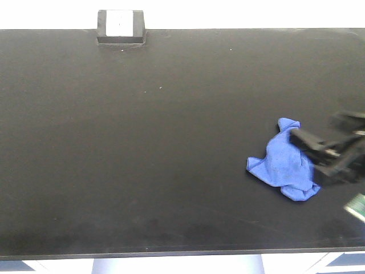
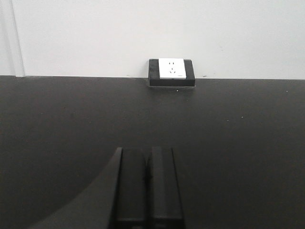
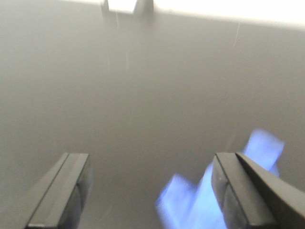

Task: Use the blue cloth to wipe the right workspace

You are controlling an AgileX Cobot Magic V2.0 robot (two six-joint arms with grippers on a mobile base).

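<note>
The blue cloth (image 1: pixel 282 162) lies crumpled on the right part of the matte black benchtop (image 1: pixel 159 148), the right workspace. My right gripper (image 1: pixel 308 155) hangs over the cloth's right side, coming in from the right edge. In the right wrist view, which is blurred, the right gripper (image 3: pixel 150 157) stands wide open with nothing between its fingers, and the blue cloth (image 3: pixel 190 202) shows below and behind the right finger (image 3: pixel 233 191). My left gripper (image 2: pixel 147 150) is shut and empty, well above the bare benchtop (image 2: pixel 238 143); the front view does not show it.
A small black-framed white outlet box (image 1: pixel 120 25) sits at the bench's back edge against the white wall, and the same outlet box (image 2: pixel 171 71) faces the left gripper. The bench's front edge (image 1: pixel 171 251) runs along the bottom.
</note>
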